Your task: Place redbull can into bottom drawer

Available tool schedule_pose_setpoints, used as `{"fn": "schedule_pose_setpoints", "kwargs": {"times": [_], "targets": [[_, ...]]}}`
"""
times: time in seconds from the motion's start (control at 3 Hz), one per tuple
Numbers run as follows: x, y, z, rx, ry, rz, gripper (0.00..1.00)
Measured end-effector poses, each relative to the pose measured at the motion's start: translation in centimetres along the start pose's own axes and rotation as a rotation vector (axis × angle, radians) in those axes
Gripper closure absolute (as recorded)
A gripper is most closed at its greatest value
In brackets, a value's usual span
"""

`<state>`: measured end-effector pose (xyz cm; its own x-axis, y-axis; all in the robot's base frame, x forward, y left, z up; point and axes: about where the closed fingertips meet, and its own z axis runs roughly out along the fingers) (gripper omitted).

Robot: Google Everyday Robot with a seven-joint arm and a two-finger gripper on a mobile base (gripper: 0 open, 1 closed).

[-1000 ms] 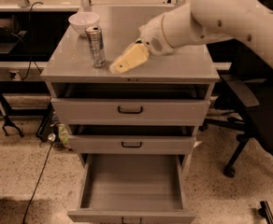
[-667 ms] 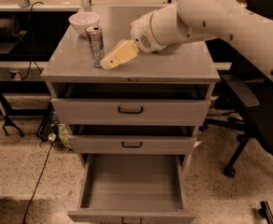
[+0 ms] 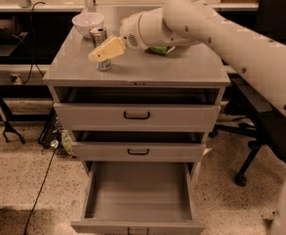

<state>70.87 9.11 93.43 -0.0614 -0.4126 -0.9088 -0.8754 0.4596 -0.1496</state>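
Note:
The redbull can (image 3: 100, 35) stands upright on the grey cabinet top (image 3: 148, 65), near its left front, just in front of a white bowl (image 3: 87, 22). My gripper (image 3: 101, 54), with pale yellow fingers (image 3: 107, 49), reaches in from the right and covers the can's middle; the can's top and base show above and below the fingers. The bottom drawer (image 3: 138, 192) is pulled wide open at the cabinet's foot, and its grey tray holds nothing.
A green packet (image 3: 160, 49) lies on the cabinet top behind my arm. The two upper drawers (image 3: 137, 115) are slightly pulled out. A black office chair (image 3: 270, 131) stands to the right, and cables and a stand are on the floor to the left.
My gripper has moved left across the cabinet top, from beside the can to right in front of it at mid-height. The can and drawers have not moved.

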Motion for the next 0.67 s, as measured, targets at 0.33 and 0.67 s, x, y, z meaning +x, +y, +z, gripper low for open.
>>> {"fn": "schedule_pose_setpoints", "kwargs": {"times": [0.33,0.67], "targets": [[-1.1,0.4,3.1,-0.025,-0.045,0.015,0.00],[-1.6,0.8,6.6,-0.065,-0.089,0.054,0.02]]}}
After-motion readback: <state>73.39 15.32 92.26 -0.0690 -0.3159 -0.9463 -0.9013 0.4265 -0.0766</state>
